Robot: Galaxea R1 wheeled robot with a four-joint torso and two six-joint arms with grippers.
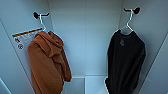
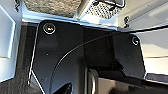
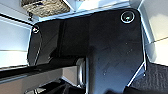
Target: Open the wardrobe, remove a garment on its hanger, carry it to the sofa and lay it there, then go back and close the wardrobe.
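Pale white wardrobe interior [image 1: 85, 37], doors open. Black plain-fabric shirt-like garment [image 1: 126, 62] hangs on a white hanger [image 1: 128, 23] from the wardrobe's right-wall hook; rust-orange hooded garment [image 1: 47, 62] hangs opposite. Cannot tell either gripper's state.

wardrobe [image 1: 85, 37]: smooth white panels, kinda matt
garment [image 1: 126, 62]: plain black cloth
hoodie [image 1: 47, 62]: soft rust-orange cloth
hangers [image 1: 128, 21]: thin white wire
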